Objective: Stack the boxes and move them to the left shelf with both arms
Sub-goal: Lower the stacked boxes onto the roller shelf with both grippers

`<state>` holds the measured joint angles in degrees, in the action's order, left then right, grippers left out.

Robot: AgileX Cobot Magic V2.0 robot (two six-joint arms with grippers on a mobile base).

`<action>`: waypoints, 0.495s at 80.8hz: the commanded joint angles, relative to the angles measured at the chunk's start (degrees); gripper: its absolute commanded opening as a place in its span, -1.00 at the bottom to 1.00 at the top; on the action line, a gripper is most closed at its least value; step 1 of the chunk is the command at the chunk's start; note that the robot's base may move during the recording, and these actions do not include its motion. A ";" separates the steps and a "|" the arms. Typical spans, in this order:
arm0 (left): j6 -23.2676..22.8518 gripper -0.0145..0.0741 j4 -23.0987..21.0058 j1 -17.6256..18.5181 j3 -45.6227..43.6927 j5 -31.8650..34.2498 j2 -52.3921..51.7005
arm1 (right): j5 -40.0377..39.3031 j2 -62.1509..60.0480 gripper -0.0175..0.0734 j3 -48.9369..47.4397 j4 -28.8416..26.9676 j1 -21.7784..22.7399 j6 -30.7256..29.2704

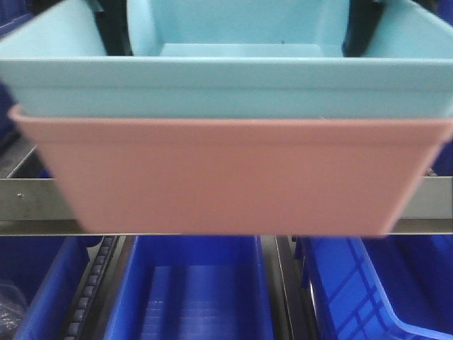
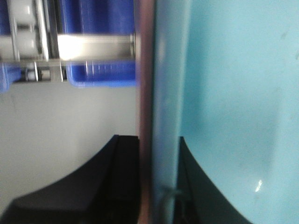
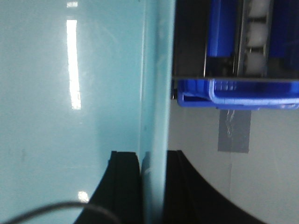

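Front view: level, very close to nested light blue bin (image 1: 226, 85) and pink bin (image 1: 226, 177), steel shelf bar (image 1: 28, 198) behind. Left wrist view: along fingers (image 2: 112, 186), at bin's left wall. Right wrist view: mirrored, right wall. All share blue bin; dark blue crates (image 3: 238, 91) beyond.

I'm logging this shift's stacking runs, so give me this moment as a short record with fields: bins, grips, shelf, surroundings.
stack: light blue bin nested inside salmon pink bin
left gripper: fingers astride the stacked side walls, one inside the blue bin, one outside the pink
right gripper: fingers either side of the blue wall; pink wall not visible there
shelf: steel front bar behind the pink bin's lower part; contact cannot be told
below: dark blue crates
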<state>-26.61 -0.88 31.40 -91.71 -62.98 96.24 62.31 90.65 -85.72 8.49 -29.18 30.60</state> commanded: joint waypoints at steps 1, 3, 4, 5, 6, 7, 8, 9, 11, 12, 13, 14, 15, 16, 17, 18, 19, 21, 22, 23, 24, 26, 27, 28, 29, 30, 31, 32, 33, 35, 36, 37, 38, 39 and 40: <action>1.81 -0.69 -1.26 -1.66 -6.83 6.59 0.42 | -4.97 1.62 -0.49 -7.93 0.42 1.85 -3.83; 2.31 -0.69 -1.26 -2.23 -8.30 7.52 1.62 | -5.25 3.24 -0.49 -9.50 0.42 2.21 -4.37; 2.57 -0.69 -1.26 -2.36 -8.67 7.74 1.91 | -5.40 3.64 -0.49 -10.55 0.42 2.46 -4.59; 2.69 -0.69 -1.26 -2.62 -9.03 8.15 2.19 | -5.45 4.45 -0.49 -11.08 0.42 2.59 -4.69; 2.86 -0.69 -1.26 -2.91 -10.14 8.54 3.07 | -5.52 4.87 -0.49 -12.11 0.42 2.87 -4.86; 3.19 -0.69 -1.26 -3.03 -10.51 8.76 3.34 | -5.57 5.67 -0.49 -13.13 0.42 3.13 -4.94; 3.38 -0.69 -1.26 -3.31 -10.87 9.08 3.63 | -5.63 6.46 -0.49 -13.64 0.42 3.23 -4.95; 3.76 -0.69 -1.26 -3.56 -11.96 9.34 4.49 | -5.70 7.23 -0.49 -14.68 0.42 3.46 -4.95; 4.36 -0.69 -1.26 -3.99 -13.05 9.54 5.35 | -5.70 8.39 -0.49 -16.22 0.42 3.75 -4.95; 4.57 -0.69 -1.26 -4.09 -13.77 9.62 5.92 | -5.70 9.15 -0.49 -17.21 0.42 3.97 -4.95; 4.96 -0.69 -1.26 -4.20 -14.13 9.67 6.20 | -5.70 9.52 -0.49 -18.16 0.42 4.22 -5.00; 5.24 -0.69 -1.26 -4.51 -14.83 9.79 6.76 | -5.70 10.24 -0.49 -19.09 0.42 4.43 -5.00; 5.35 -0.69 -1.26 -4.62 -15.51 9.99 7.31 | -5.70 10.96 -0.49 -19.55 0.42 4.54 -5.00; 5.49 -0.69 -1.26 -4.79 -16.15 10.26 7.88 | -5.70 11.65 -0.49 -20.47 0.42 4.85 -5.12; 5.49 -0.69 -1.26 -4.97 -16.77 10.57 8.44 | -5.70 12.36 -0.49 -21.78 0.42 5.01 -5.28; 5.62 -0.69 -1.26 -5.14 -17.06 10.91 8.72 | -5.70 12.71 -0.49 -22.20 0.42 5.12 -5.34; 5.62 -0.69 -1.26 -5.31 -17.64 11.35 9.25 | -5.70 13.70 -0.49 -23.01 0.42 5.33 -5.48; 5.62 -0.69 -1.26 -5.59 -18.71 12.05 10.32 | -5.82 14.65 -0.49 -24.54 0.42 5.77 -5.78; 5.62 -0.69 -1.26 -5.76 -18.97 12.53 10.58 | -5.81 15.27 -0.49 -24.91 0.42 5.86 -5.89; 5.62 -0.69 -1.26 -5.91 -19.73 12.99 11.34 | -5.89 15.86 -0.49 -25.60 0.42 6.03 -6.07; 5.62 -0.69 -1.26 -5.91 -19.97 13.27 11.61 | -6.02 16.17 -0.49 -26.29 0.42 6.20 -6.25; 5.62 -0.69 -1.26 -6.22 -20.86 14.20 12.62 | -6.21 17.30 -0.49 -27.25 0.42 6.47 -6.59; 5.62 -0.69 -1.26 -6.31 -21.29 14.71 13.08 | -6.46 17.83 -0.49 -27.85 0.42 6.71 -6.84; 5.62 -0.69 -1.26 -6.46 -21.48 14.93 13.30 | -6.54 18.09 -0.49 -28.43 0.42 6.81 -7.10; 5.62 -0.69 -1.26 -6.61 -21.83 15.64 13.76 | -6.76 18.56 -0.49 -28.95 0.42 6.98 -7.33; 5.69 -0.69 -1.26 -6.76 -22.18 16.14 14.17 | -6.91 19.05 -0.49 -29.20 0.42 7.11 -7.44; 5.69 -0.69 -1.26 -6.74 -22.52 16.35 14.58 | -7.10 19.48 -0.49 -29.91 0.42 7.24 -7.72; 5.69 -0.69 -1.26 -6.88 -22.98 17.08 15.19 | -7.33 20.14 -0.49 -30.37 0.42 7.51 -7.92; 5.69 -0.69 -1.26 -6.88 -23.28 17.64 15.60 | -7.47 20.50 -0.49 -31.01 0.42 7.65 -7.92; 5.86 -0.69 -1.26 -6.88 -23.65 18.60 16.14 | -7.69 21.26 -0.49 -31.57 0.42 7.84 -7.92; 6.02 -0.69 -1.14 -6.97 -23.96 19.08 16.66 | -7.83 21.54 -0.49 -31.89 0.42 8.03 -7.92; 6.34 -0.69 -1.14 -6.97 -24.04 19.30 16.82 | -8.00 21.69 -0.49 -32.18 0.42 8.19 -7.92; 6.60 -0.69 -1.03 -6.97 -24.19 19.73 17.05 | -8.07 22.00 -0.49 -32.32 0.42 8.25 -7.92; 6.72 -0.69 -1.03 -6.97 -24.29 20.17 17.32 | -8.26 22.25 -0.49 -32.55 0.42 8.31 -7.92; 6.87 -0.69 -1.03 -6.97 -24.30 20.59 17.64 | -8.43 22.47 -0.49 -32.77 0.42 8.47 -7.92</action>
<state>-20.87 -0.43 24.37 -112.47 -51.11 116.48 59.33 115.71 -114.51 8.89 -21.53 23.75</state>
